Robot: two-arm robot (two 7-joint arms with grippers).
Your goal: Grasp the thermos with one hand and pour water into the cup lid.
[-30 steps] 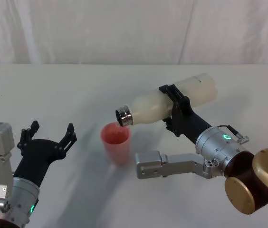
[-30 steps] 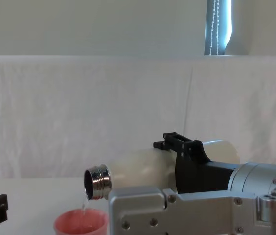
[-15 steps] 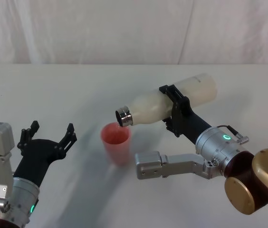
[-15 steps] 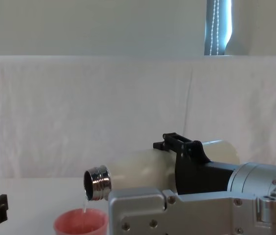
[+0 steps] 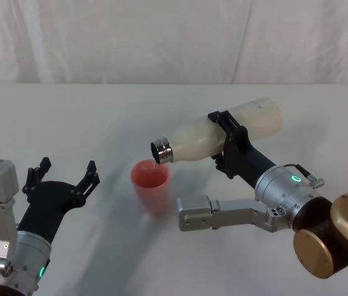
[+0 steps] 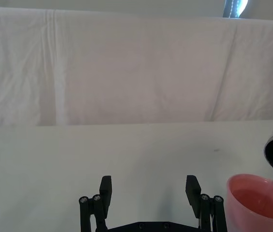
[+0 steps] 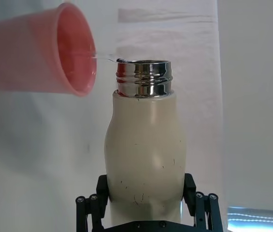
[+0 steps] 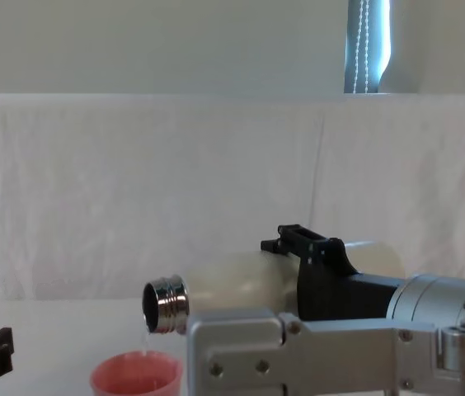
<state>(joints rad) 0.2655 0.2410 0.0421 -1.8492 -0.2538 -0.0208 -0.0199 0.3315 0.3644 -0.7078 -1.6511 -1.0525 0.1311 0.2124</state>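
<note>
Cream-white and tipped almost level, the thermos (image 5: pixel 223 132) is clamped round its middle by the right gripper (image 5: pixel 228 145), fingers closed on either side of the body, with its base raised to the far right. That tilt puts the chrome neck (image 5: pixel 161 152) lowest, directly above the cup lid (image 5: pixel 150 185), so a thin stream of water (image 8: pixel 144 340) falls from the mouth into the pink cup rather than onto the white table (image 5: pixel 100 117). Gripping mid-body probably keeps the bottle balanced while it is tipped. Judging by the steady trickle, pouring is under way. Parked at the near left, the left gripper (image 5: pixel 63 176) rests with fingers spread wide, holding nothing.
</note>
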